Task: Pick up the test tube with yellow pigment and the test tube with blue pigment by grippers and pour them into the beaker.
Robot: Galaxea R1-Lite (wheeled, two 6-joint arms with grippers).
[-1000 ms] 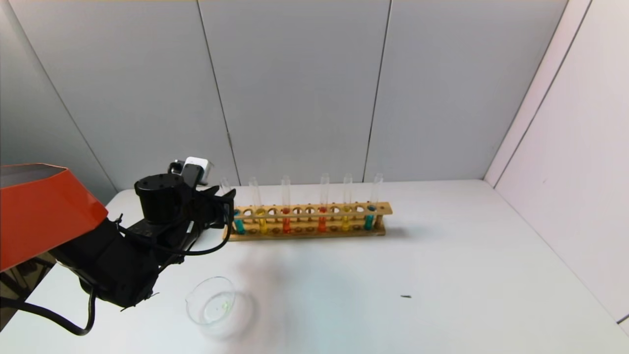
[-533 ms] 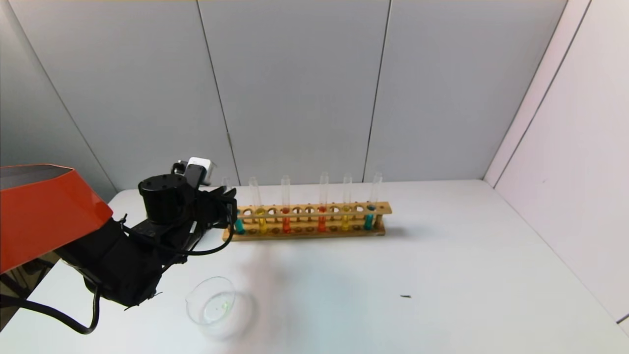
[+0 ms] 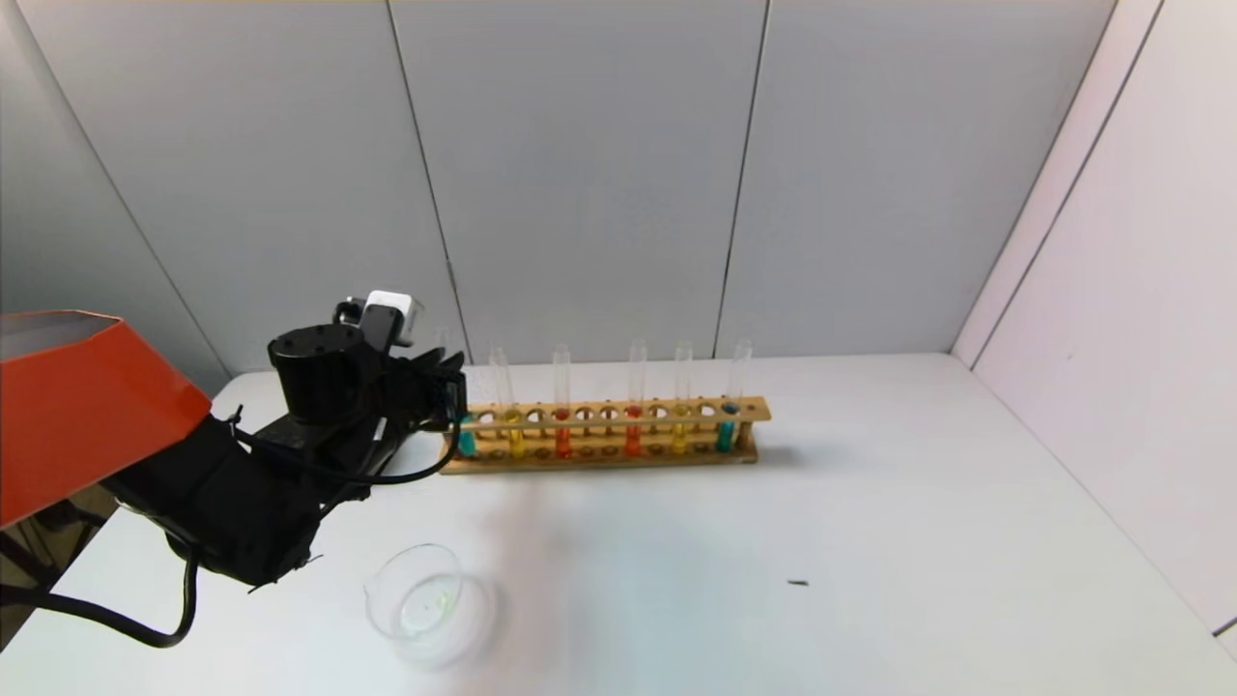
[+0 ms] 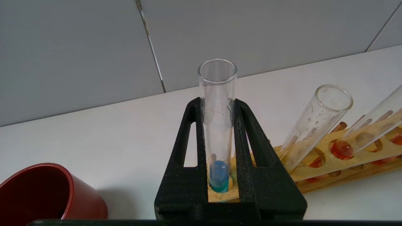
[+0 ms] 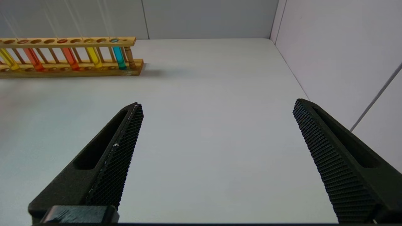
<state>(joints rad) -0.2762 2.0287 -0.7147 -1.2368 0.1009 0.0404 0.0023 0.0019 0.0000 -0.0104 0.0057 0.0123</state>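
- Progress, judging by what's showing: early stage. Nothing coloured seems to be sitting in the beaker [image 3: 425, 601] yet, tho it's clear glass so hard to be sure; it's standing near the table's [image 3: 870, 541] front-left corner, well apart from the rack [image 3: 609, 435].
- Blue tube [image 4: 217, 125] is being gripped right now by the left gripper [image 4: 220, 150]; both fingers [image 4: 251, 163] are pressing its sides, clamped tight. The tube's bottom w/ the blue liquid is sitting at the rack's left end hole, so it's gripped but not clearly lifted out.
- Yellow tube [image 3: 682, 411] is standing upright in the rack, toward its right end, untouched. A similar yellow one is sitting nearer the left end; which one is meant, can't tell for sure.
- Left to do, I'd say: lift blue tube, carry to beaker, tip; then same for yellow.
- Left arm is reaching in from the table's left edge toward the rack's left end, wrist roughly level, fingers pointing at the back wall.
- Right gripper [image 5: 216, 138] is hanging parked over bare table toward the right edge, fingers wide apart, holding nothing.
- Red cup [image 4: 47, 194] is sitting just beside the left gripper, near the table's left edge.
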